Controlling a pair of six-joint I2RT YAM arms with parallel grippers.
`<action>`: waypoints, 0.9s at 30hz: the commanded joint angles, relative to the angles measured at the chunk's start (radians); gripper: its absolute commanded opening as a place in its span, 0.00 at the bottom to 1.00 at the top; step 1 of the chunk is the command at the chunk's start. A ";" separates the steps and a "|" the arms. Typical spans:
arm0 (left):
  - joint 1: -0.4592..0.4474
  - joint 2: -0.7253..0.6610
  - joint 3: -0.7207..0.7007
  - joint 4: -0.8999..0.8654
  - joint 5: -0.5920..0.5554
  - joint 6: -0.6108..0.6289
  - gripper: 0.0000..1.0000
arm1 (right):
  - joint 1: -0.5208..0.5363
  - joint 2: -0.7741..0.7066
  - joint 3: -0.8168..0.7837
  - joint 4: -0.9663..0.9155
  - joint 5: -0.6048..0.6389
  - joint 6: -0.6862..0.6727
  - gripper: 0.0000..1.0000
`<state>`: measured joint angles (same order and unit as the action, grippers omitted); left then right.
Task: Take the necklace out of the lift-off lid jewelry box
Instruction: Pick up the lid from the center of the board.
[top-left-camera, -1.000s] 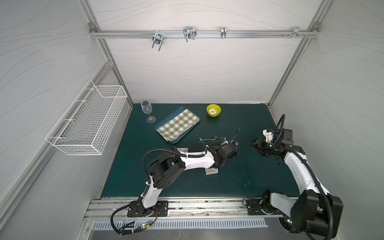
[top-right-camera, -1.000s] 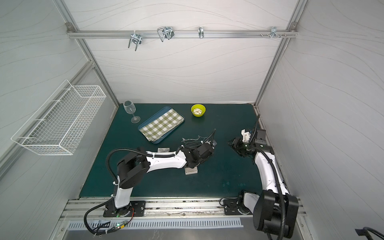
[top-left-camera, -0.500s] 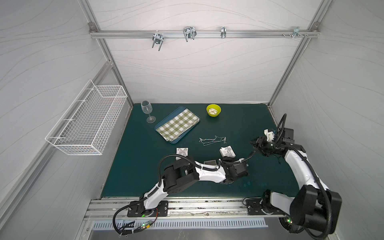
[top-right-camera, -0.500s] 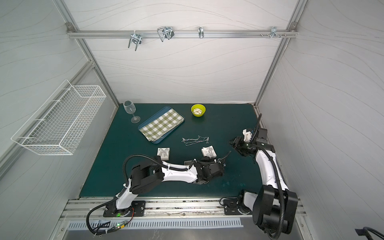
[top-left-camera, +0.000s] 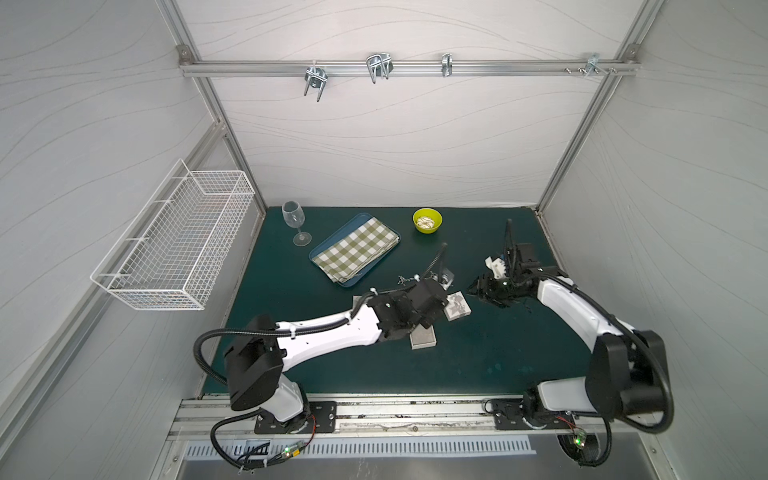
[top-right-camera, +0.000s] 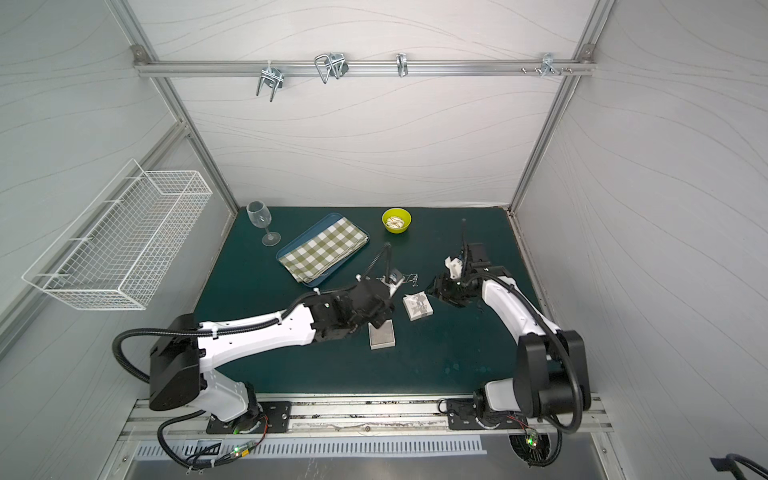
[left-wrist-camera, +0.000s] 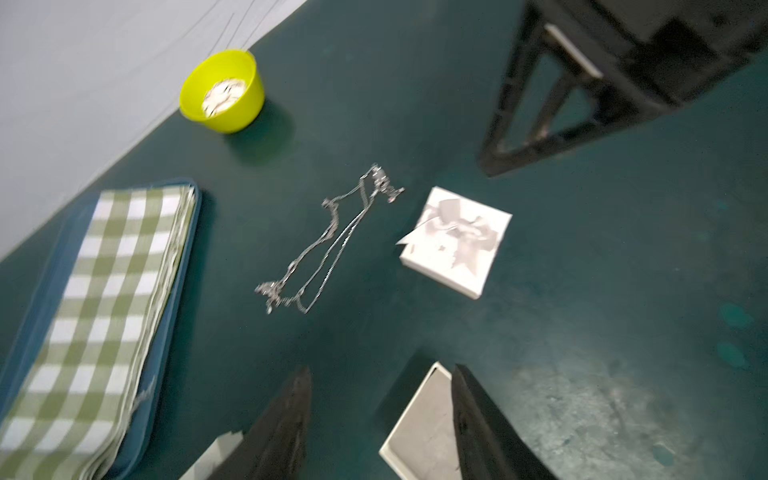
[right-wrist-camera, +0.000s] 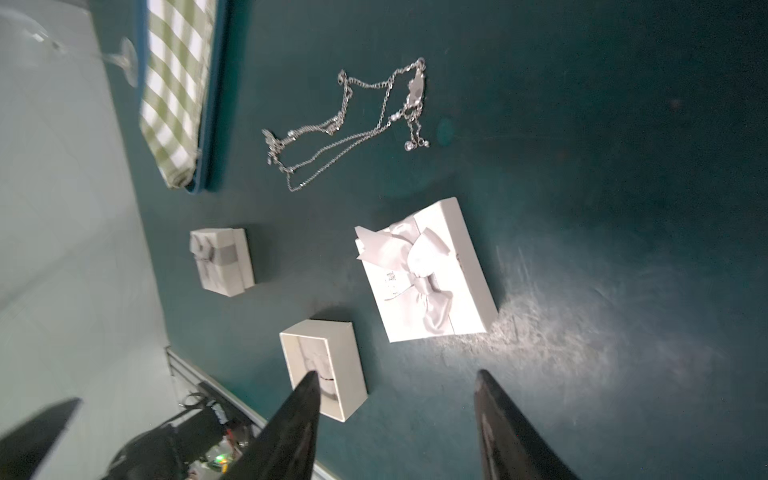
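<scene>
- Off the green mat (top-left-camera: 266, 332), a white wire basket (top-left-camera: 174, 241) hangs on the left wall.
- At the mat's back left we see a wine glass (top-left-camera: 294, 220) standing upright. Just beside it a blue tray (top-left-camera: 337, 232) carries a folded checked cloth (top-left-camera: 357, 251).
- A small closed box (right-wrist-camera: 224, 266) tied with ribbon sits near the tray (the left arm covers most of it in both top views).
- The left gripper (left-wrist-camera: 381, 370) hovers over the open box base (right-wrist-camera: 349, 370). Its fingers are moderately apart and we see nothing between them.
- The necklace (right-wrist-camera: 415, 89) lies loose on the mat, outside the box base. It is between the tray and the lid (right-wrist-camera: 428, 274) and touches neither.
- The lid, bow upward, lies flat on the mat near the box base but apart from it.
- A yellow bowl (top-left-camera: 427, 220) stands toward the back wall.
- The right gripper (right-wrist-camera: 397, 374) hangs just right of the lid, its fingers spread and empty.
</scene>
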<state>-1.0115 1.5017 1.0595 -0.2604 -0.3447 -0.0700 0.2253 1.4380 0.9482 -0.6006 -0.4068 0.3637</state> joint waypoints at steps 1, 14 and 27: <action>0.046 -0.035 -0.079 0.000 0.116 -0.095 0.53 | 0.083 0.063 0.082 -0.070 0.146 -0.052 0.59; 0.117 -0.069 -0.208 0.063 0.177 -0.180 0.50 | 0.327 0.369 0.346 -0.103 0.293 -0.062 0.44; 0.126 -0.095 -0.257 0.079 0.171 -0.193 0.48 | 0.436 0.420 0.328 -0.129 0.343 -0.086 0.47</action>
<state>-0.8906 1.4288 0.8047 -0.2173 -0.1749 -0.2451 0.6373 1.9007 1.3014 -0.6804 -0.0856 0.2901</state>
